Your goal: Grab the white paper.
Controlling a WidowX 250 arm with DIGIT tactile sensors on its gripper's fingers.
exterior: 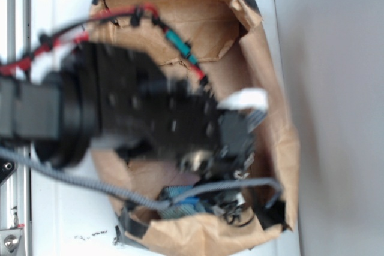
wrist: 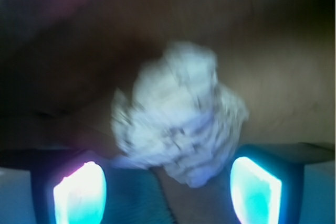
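Tool: tool [wrist: 168,187] stands spread and released, its two glowing pads [wrist: 80,195] low at either side of the wrist view, nothing pinched between them; from the exterior view it is hidden under the black arm [exterior: 138,112] reaching into the bag.
White paper: one white paper [wrist: 178,121], an off-white crumpled wad with grey creases, roughly ball-shaped and blurred; it sits just ahead of the tool, centred between the pad lines, whether touching them cannot be told.
Cloth: one teal fuzzy cloth [wrist: 139,195] lies low between the pads, beside the wad.
Bag: one brown paper bag [exterior: 264,58], mouth wide, torn rim; it holds the wad, the cloth and the arm's end.
Table: white table [exterior: 66,208] carries the bag.
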